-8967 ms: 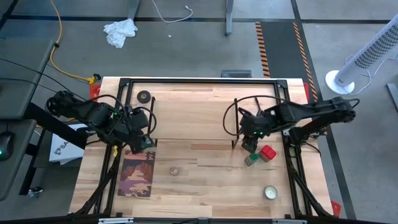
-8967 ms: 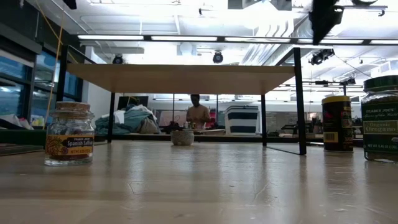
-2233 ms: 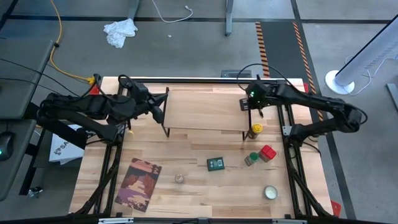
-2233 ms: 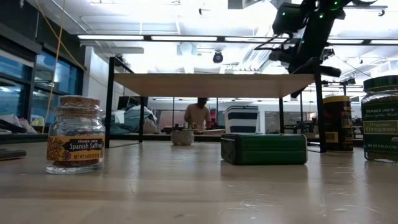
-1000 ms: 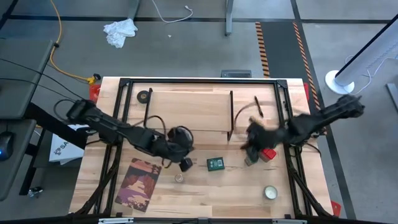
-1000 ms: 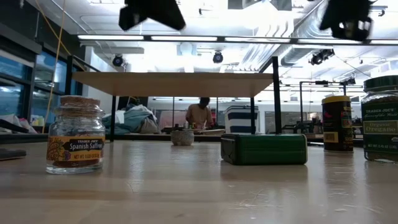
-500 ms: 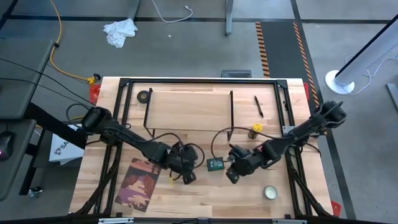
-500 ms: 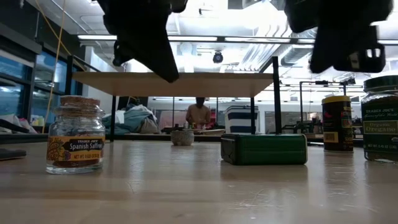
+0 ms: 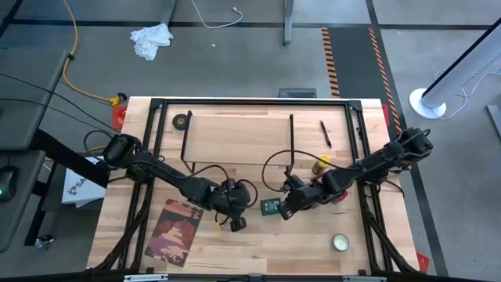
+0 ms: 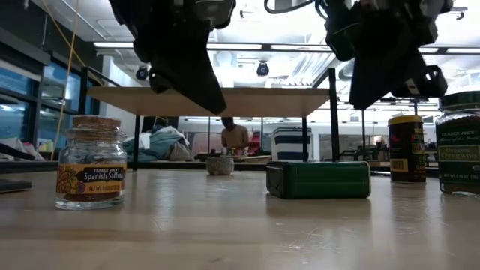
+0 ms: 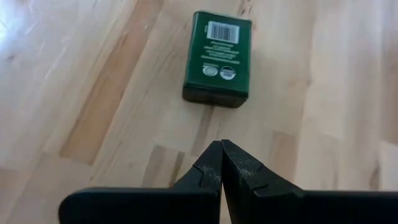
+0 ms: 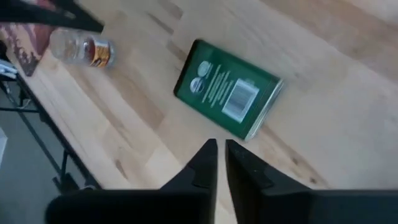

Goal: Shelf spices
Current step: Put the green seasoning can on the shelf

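From above, the shelf (image 9: 239, 138) stands at the far middle of the table (image 9: 258, 254). The square tin (image 9: 271, 207) lies flat on the table in front of it, between the two grippers. The left gripper (image 9: 233, 222) hangs just to the tin's left; the right gripper (image 9: 286, 211) is just at its right edge. A yellow-lidded jar (image 9: 320, 164) stands by the shelf's right legs.

From table height, the tin (image 10: 318, 180) lies flat in the middle, green side showing. The small saffron jar (image 10: 91, 163) stands at the left, the yellow-lidded jar (image 10: 406, 149) and the oregano jar (image 10: 458, 143) at the right. The shelf board (image 10: 210, 100) spans the background, and both arms hang dark above.

In the left wrist view, the left gripper (image 11: 221, 157) has its fingers pressed together, holding nothing, with the tin (image 11: 218, 58) ahead.

In the right wrist view, the right gripper (image 12: 221, 154) shows a thin slit between its fingers, empty, with the tin (image 12: 227, 89) just beyond and the saffron jar (image 12: 82, 48) farther off.
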